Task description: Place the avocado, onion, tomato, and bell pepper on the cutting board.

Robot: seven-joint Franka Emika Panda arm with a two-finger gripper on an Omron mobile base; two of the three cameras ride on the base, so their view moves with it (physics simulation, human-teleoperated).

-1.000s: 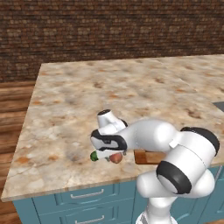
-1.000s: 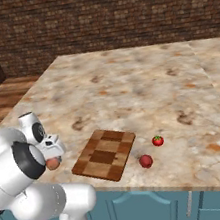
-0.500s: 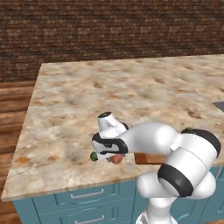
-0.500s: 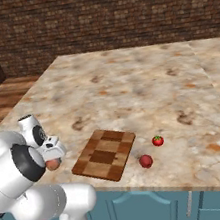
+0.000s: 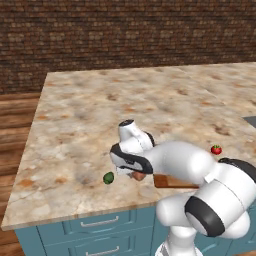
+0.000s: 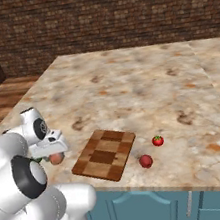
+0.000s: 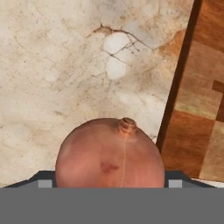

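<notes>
Peach-pink onion [image 7: 109,153] is sitting between my gripper's [image 7: 109,181] fingers, which are clamped on it, just left of the wooden cutting board [image 6: 103,155] near the counter's [image 5: 150,100] front edge. I am seeing the avocado [image 5: 108,177] lying just beside.

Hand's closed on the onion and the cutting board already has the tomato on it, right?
Not quite. The hand is closed on the onion, but the cutting board is bare; the tomato sits on the counter beside it, per the right base view.
</notes>
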